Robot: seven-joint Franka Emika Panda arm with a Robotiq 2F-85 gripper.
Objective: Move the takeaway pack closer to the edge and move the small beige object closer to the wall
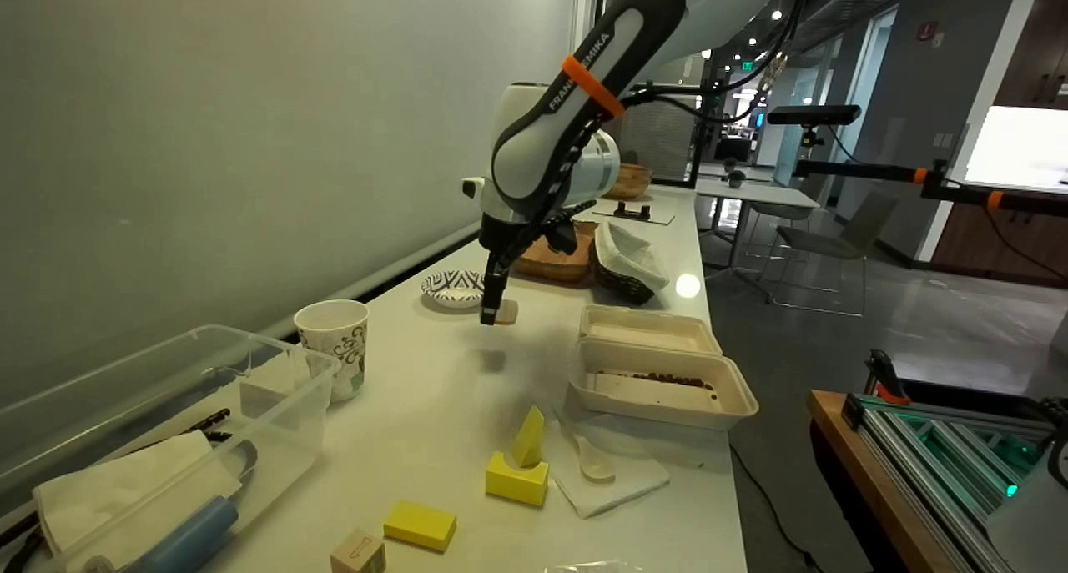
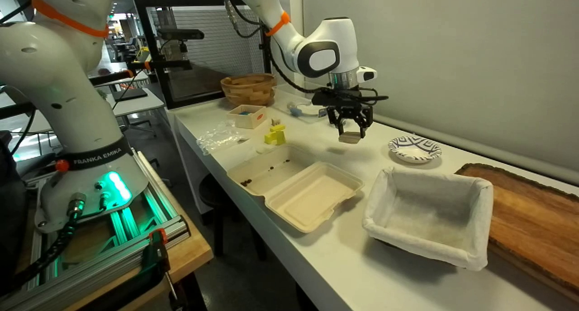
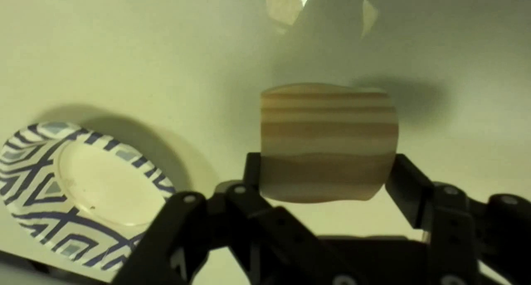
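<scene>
The small beige object [image 3: 327, 140] is a flattish wood-grained piece. My gripper [image 3: 325, 171] is shut on it, one finger at each side. In both exterior views the object [image 1: 507, 312] [image 2: 349, 138] hangs a little above the counter, with a shadow below. The gripper [image 1: 490, 313] points down, near the patterned bowl. The takeaway pack [image 1: 659, 412] lies open with dark crumbs inside; its lid [image 2: 314, 195] is folded out flat. It lies along the edge [image 1: 724, 464] of the white countertop. The grey wall [image 1: 250, 139] [image 2: 429, 53] runs along the opposite side.
The blue-patterned bowl [image 3: 112, 185] [image 2: 414, 149] stands near the wall beside the gripper. A paper cup [image 1: 334, 344] and a clear bin [image 1: 284, 439] stand along the wall. A lined basket [image 2: 425, 252], wooden board [image 2: 533, 229], yellow blocks [image 1: 517, 480] and a spoon [image 1: 594, 463] are on the counter.
</scene>
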